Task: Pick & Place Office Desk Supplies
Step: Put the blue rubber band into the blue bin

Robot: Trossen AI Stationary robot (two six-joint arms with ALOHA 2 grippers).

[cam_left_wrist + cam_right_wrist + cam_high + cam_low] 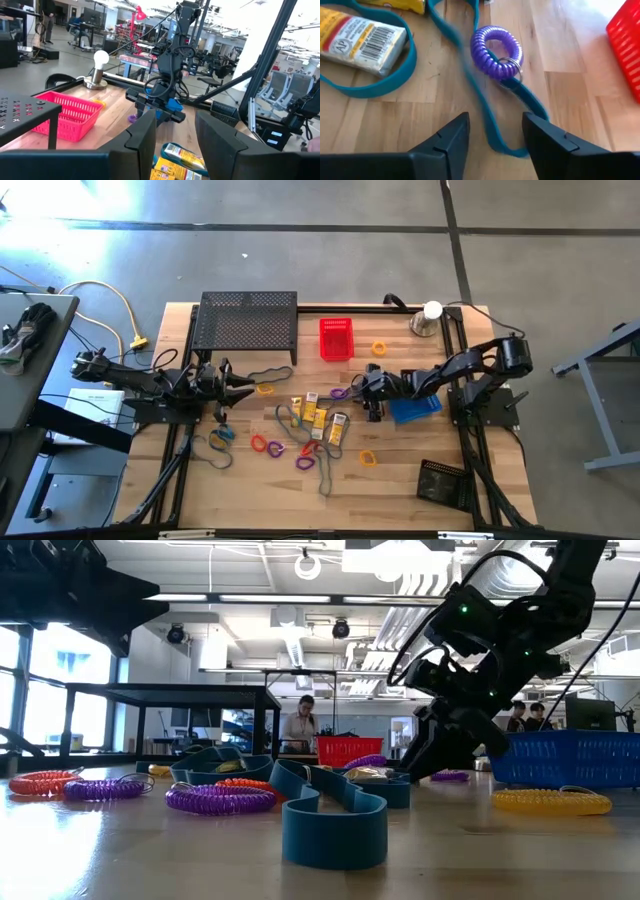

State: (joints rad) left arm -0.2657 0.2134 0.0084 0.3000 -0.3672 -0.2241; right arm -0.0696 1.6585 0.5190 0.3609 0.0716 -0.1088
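**Wooden table, cluttered**

The wooden table (400, 480) carries a black mesh shelf (248, 323), red basket (336, 339), blue basket (414, 409), silver dome (427, 320), scattered coil loops (268, 446), teal bands (290, 416) and yellow-and-white boxes (338, 427).

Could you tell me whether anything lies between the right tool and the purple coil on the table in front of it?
Nothing blocks it. The right tool is open just short of the purple coil. Only a teal band lies flat between them, running under the coil.
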